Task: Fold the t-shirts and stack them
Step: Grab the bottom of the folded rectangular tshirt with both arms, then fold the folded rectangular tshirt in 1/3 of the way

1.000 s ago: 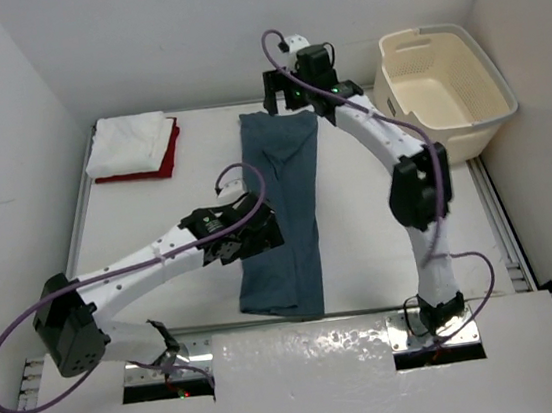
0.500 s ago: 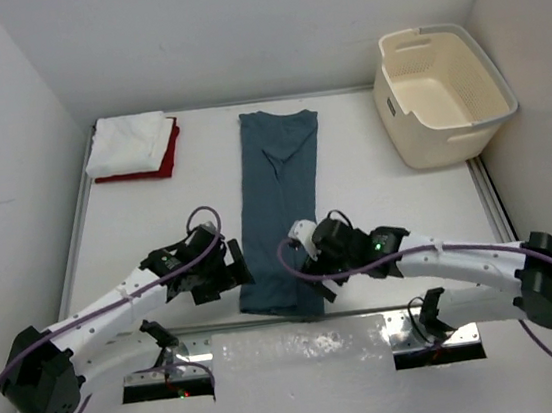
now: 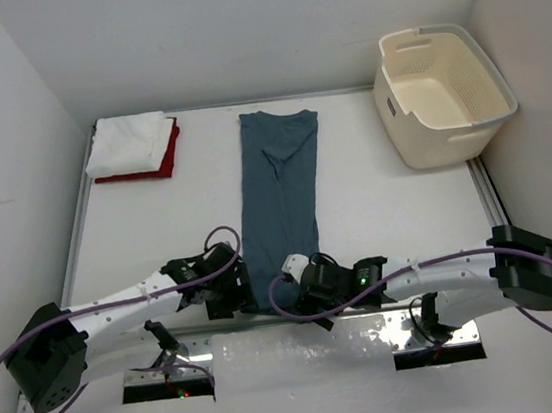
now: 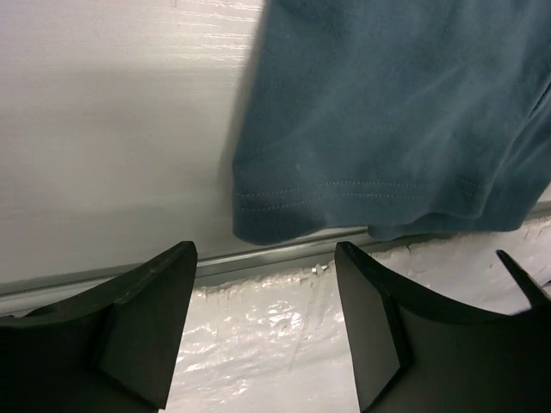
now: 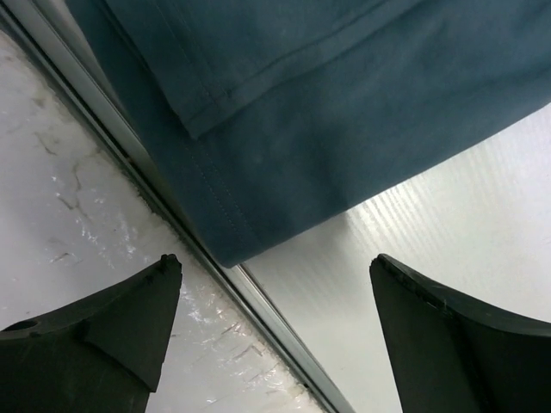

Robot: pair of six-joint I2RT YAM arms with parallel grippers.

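Observation:
The dark teal-blue t-shirt (image 3: 280, 191) lies as a long narrow strip down the middle of the table, with its hem at the near edge. My left gripper (image 3: 234, 290) is open and empty beside the hem's left corner. In the left wrist view the hem (image 4: 387, 129) lies just ahead of the open left gripper (image 4: 265, 254). My right gripper (image 3: 294, 287) is open and empty at the hem's right corner. In the right wrist view the corner (image 5: 258, 172) lies just ahead of the open right gripper (image 5: 275, 262). The white t-shirt (image 3: 130, 142) lies folded on the folded deep red t-shirt (image 3: 167, 160) at the back left.
A cream plastic laundry basket (image 3: 444, 95) stands at the back right. A metal rail (image 4: 258, 261) and a shiny foil-like strip (image 3: 304, 349) run along the table's near edge, right under both grippers. White walls enclose the table on three sides.
My right arm has swung from the shirt's far collar end back to the near hem. My left arm has drawn back from the shirt's left edge to the near hem corner.

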